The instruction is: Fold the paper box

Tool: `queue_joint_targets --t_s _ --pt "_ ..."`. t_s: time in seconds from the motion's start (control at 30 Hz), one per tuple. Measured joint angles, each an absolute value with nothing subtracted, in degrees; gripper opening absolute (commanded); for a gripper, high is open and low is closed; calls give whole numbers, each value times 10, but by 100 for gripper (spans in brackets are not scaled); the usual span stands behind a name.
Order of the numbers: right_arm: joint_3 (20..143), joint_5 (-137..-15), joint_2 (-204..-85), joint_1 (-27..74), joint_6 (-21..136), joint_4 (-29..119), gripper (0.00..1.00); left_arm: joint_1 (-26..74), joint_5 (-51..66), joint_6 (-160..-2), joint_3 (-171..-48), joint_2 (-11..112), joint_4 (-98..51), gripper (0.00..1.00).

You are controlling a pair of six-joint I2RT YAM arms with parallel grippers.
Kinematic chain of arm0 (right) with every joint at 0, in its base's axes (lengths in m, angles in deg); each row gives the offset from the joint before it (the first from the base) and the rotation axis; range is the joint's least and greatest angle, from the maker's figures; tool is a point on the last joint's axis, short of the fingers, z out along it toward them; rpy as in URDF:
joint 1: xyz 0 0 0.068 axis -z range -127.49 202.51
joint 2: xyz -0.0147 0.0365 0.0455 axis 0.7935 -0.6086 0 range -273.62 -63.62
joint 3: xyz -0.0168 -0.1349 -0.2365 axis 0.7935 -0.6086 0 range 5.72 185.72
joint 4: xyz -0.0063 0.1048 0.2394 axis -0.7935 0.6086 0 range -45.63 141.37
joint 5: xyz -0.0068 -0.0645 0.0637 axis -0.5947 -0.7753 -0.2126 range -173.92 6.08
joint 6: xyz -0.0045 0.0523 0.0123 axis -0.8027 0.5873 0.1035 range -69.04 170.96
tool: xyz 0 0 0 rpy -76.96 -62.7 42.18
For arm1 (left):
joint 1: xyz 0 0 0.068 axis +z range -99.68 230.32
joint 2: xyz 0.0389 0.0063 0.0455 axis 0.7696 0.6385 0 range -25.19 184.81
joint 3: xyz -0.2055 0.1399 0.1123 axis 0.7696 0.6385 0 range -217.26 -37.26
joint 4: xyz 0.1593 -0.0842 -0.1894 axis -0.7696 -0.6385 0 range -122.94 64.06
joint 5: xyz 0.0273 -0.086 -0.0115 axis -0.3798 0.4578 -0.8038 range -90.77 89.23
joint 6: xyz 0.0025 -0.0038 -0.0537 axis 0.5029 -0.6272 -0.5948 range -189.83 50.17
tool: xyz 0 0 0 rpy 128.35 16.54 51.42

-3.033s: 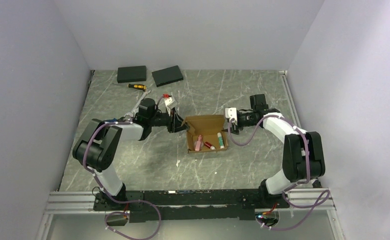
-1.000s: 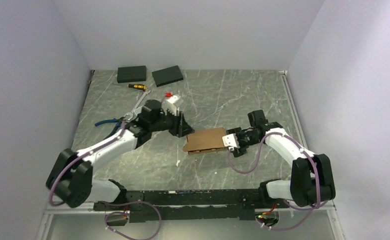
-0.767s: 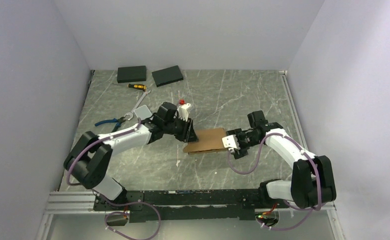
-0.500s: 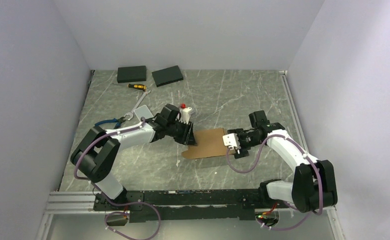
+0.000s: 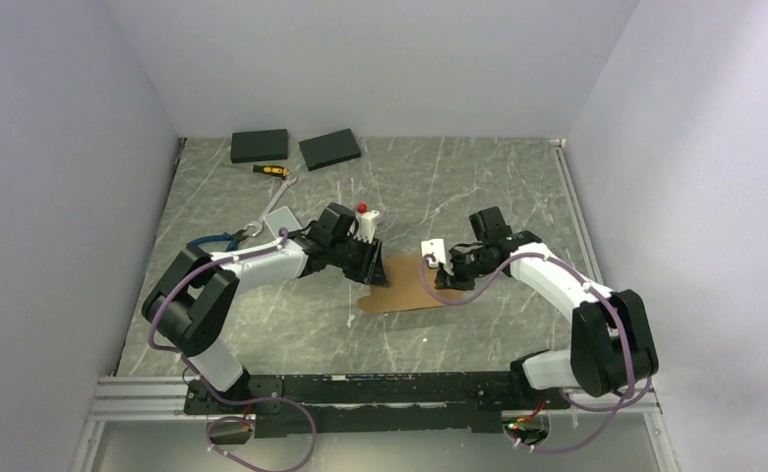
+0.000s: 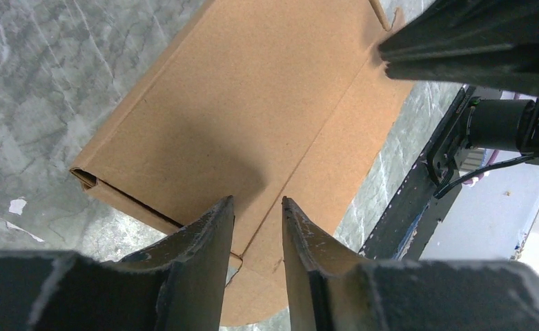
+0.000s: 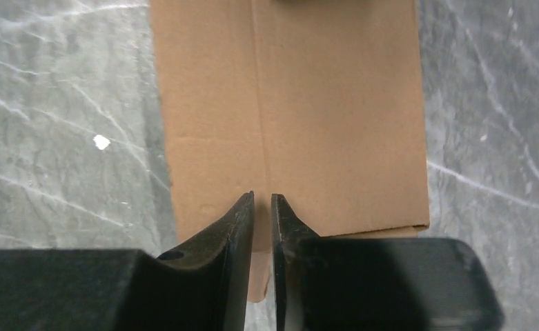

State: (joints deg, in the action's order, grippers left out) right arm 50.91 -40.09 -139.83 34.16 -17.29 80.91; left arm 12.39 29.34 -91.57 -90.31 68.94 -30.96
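The paper box (image 5: 404,293) is a brown cardboard mailer lying mid-table with its lid folded down flat; the front flap sticks out over the table. My left gripper (image 5: 374,269) hangs over the box's left end. In the left wrist view its fingers (image 6: 258,201) stand a little apart above the lid (image 6: 252,110), with nothing between them. My right gripper (image 5: 436,278) is over the box's right part. In the right wrist view its jaws (image 7: 261,196) are almost together, pointing at a crease in the lid (image 7: 321,124), gripping nothing.
Two black slabs (image 5: 259,146) (image 5: 329,148) lie at the back left, with a yellow-and-black screwdriver (image 5: 269,171) near them. Blue-handled pliers (image 5: 212,239) and a pale flat tool (image 5: 279,216) sit behind the left arm. Walls close in on three sides.
The box lid, open three seconds ago, now lies closed. In the last half second my right gripper moved left over the lid and its jaws narrowed. The left gripper barely moved.
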Motion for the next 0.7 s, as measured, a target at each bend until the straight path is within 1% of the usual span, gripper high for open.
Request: queue_joint_targets --t_s 0.23,0.33,0.4,0.47,0.5,0.57,0.6,0.7 --pt "504 -439 -1435 337 -108 752 16 123 287 -921 -902 682 -309 45" --pt "504 -443 -1434 335 -95 746 21 123 261 -927 -893 654 -310 49" --pt "504 -445 -1429 335 -87 744 26 125 239 -932 -881 616 -310 57" --pt "504 -445 -1421 335 -78 745 30 125 215 -935 -865 566 -308 69" --pt "505 -445 -1415 335 -73 749 32 125 201 -937 -854 534 -304 76" --pt "508 -444 -1403 335 -61 758 37 125 173 -945 -828 472 -293 96" --pt "511 -444 -1395 335 -53 763 39 126 157 -951 -812 440 -286 99" --pt "522 -435 -1374 336 -26 771 44 128 100 -983 -746 340 -263 99"
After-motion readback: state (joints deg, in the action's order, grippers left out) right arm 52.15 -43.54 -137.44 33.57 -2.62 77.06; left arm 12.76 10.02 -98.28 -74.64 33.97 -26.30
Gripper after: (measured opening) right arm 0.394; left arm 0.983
